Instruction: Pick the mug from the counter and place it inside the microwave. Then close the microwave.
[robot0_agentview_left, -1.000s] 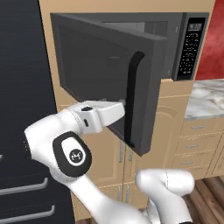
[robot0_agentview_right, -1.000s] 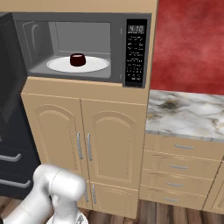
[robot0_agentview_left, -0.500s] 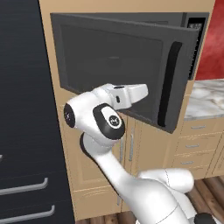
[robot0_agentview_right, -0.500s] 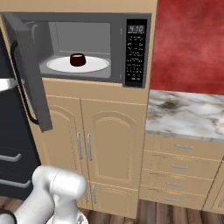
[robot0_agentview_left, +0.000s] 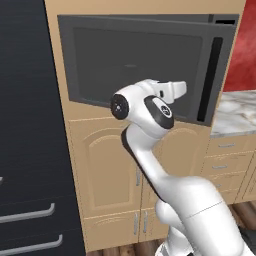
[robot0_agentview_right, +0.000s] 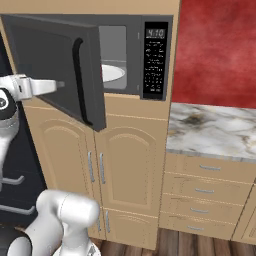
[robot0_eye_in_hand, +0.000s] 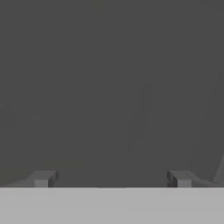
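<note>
Gripper (robot0_eye_in_hand: 111, 179) spread wide, empty, fingertips against microwave (robot0_agentview_right: 155, 60) door (robot0_agentview_right: 55, 65), door half closed, white plate (robot0_agentview_right: 112, 72) inside, marble desk (robot0_agentview_right: 215, 132) to the right

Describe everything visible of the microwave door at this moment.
The microwave door is a dark grey slab with a darker window panel and a black vertical bar handle near its free edge. It stands partly open, hinged at the left, still leaving the white plate showing. The open gripper is against its outer face, fingertips spread wide.
</note>
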